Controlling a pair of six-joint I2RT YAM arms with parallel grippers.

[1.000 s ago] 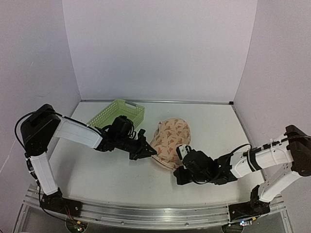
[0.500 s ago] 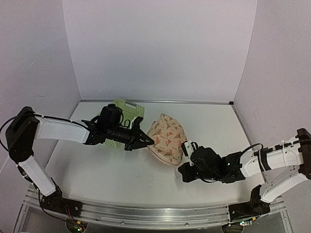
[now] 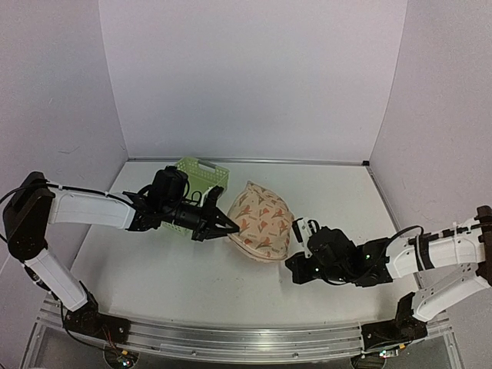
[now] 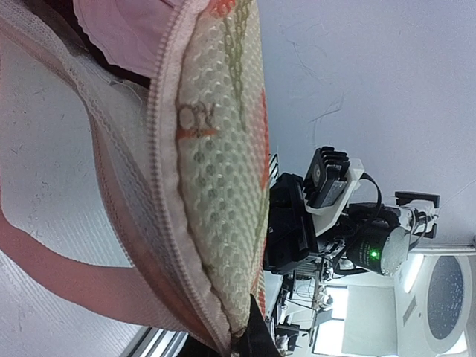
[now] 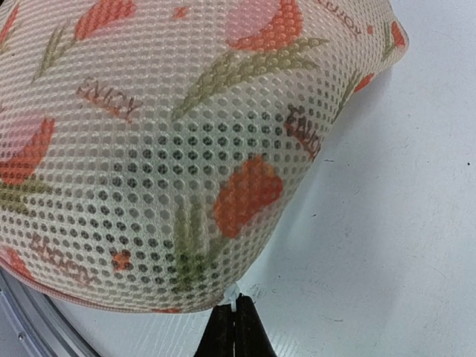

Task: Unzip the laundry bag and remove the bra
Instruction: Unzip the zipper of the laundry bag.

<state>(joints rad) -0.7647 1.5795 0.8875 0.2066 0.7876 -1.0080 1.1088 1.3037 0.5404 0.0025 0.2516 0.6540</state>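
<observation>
Roughly mid-table (image 3: pixel 338 192), the laundry bag (image 3: pixel 261 223) sits propped up off the surface, with the green basket (image 3: pixel 201 175) at its 10 o'clock. The left gripper (image 3: pixel 229 228) is clamped on the bag's edge at 9 o'clock, and the zipper seam runs right into its fingertips. The right gripper (image 5: pixel 234 311), at the bag's 5 o'clock, has its fingers pressed together on a small white tab (image 5: pixel 232 294) at the bottom seam. "ENJOY" is printed on the mesh between orange tulip motifs; the other lettering is too warped to read. Something dark shows through the mesh holes, cannot tell what.
</observation>
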